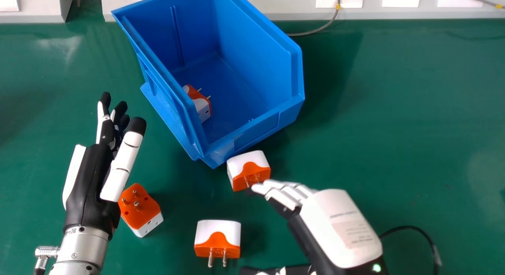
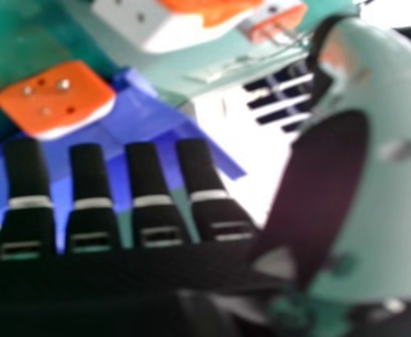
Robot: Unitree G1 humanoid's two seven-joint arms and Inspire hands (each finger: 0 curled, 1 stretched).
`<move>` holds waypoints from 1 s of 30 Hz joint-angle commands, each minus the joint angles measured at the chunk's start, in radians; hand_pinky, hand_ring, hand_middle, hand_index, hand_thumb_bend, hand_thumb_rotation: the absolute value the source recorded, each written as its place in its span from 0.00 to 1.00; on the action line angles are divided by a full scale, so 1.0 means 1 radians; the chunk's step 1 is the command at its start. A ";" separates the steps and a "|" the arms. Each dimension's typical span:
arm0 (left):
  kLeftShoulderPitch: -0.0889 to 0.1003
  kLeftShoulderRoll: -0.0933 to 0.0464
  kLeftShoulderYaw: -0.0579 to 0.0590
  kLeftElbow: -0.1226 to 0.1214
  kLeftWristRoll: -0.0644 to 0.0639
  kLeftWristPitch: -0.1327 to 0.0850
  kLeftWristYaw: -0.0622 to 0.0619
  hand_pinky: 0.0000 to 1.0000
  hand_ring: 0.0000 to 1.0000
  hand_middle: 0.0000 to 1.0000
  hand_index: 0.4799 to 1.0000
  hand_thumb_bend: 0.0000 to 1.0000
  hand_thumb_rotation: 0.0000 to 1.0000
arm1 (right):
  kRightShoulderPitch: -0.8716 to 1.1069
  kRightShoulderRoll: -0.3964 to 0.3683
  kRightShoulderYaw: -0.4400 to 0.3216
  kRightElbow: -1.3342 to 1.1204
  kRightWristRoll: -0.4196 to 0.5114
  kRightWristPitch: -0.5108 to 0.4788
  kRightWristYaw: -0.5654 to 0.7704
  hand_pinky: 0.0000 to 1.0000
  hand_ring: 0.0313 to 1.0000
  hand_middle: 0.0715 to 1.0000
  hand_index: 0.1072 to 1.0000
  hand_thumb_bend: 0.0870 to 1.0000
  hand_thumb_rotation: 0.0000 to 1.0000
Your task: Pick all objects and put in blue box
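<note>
Partial occlusion and cropping.
The blue box (image 1: 258, 50), cropped in the head view, partly hides its inner adapter (image 1: 202, 107); the right hand view crops another adapter (image 2: 149, 27).

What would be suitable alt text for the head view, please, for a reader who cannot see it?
A robot's open right hand is at an orange-and-white plug adapter by the near corner of a blue box, on a green table. Another adapter lies inside the box, two more on the table; the open left hand is at the left.

Three orange-and-white plug adapters (image 1: 217, 232) lie outside the blue box (image 1: 258, 127), another (image 1: 202, 105) inside.
</note>
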 commanded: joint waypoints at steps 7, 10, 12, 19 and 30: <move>-0.002 -0.002 0.005 -0.004 0.000 -0.033 0.003 1.00 1.00 1.00 1.00 0.66 0.84 | -0.074 0.052 0.056 0.059 -0.030 -0.012 0.040 0.65 0.77 0.77 0.73 0.48 0.43; -0.002 -0.002 0.004 -0.006 0.001 -0.033 0.004 1.00 1.00 1.00 1.00 0.66 0.84 | -0.111 0.063 0.077 0.095 -0.043 -0.013 0.055 0.65 0.76 0.77 0.72 0.49 0.43; -0.002 -0.002 0.003 -0.005 0.002 -0.034 0.004 1.00 1.00 1.00 1.00 0.65 0.84 | -0.129 0.068 0.088 0.114 -0.054 -0.012 0.064 0.65 0.76 0.77 0.72 0.49 0.43; -0.004 -0.001 0.002 -0.003 0.003 -0.037 0.003 1.00 1.00 1.00 1.00 0.65 0.85 | -0.187 0.087 0.118 0.186 -0.045 -0.017 0.080 0.65 0.75 0.77 0.72 0.50 0.42; -0.003 -0.001 0.003 -0.008 0.004 -0.032 0.006 1.00 1.00 1.00 1.00 0.66 0.85 | -0.228 0.134 0.133 0.262 -0.050 0.010 0.078 0.62 0.74 0.76 0.72 0.49 0.42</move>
